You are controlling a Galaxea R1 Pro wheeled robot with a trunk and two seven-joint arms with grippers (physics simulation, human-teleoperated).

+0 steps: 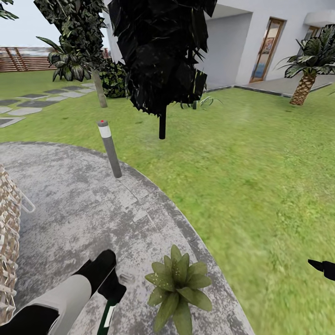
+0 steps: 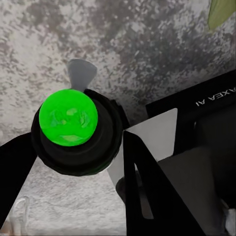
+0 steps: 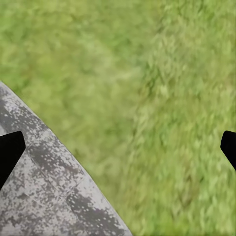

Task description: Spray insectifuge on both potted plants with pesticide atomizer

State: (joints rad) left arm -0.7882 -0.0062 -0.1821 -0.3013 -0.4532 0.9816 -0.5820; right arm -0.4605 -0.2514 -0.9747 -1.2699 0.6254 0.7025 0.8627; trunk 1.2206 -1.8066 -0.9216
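At the lower left of the head view the left gripper [image 1: 110,289] is clamped on the pesticide atomizer [image 1: 107,316] — its dark green body hangs over the grey patio [image 1: 83,204]. A potted plant [image 1: 177,284] sits just right of it at the bottom centre, near the lawn [image 1: 251,177]. The right gripper [image 3: 118,147] is spread wide with nothing between its tips — it hangs over the patio edge.

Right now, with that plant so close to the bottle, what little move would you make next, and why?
Probably swing the left tool a touch toward the potted plant. The pesticide atomizer is shut in that tool and hangs beside the leaves, so its spray might land on the patio.
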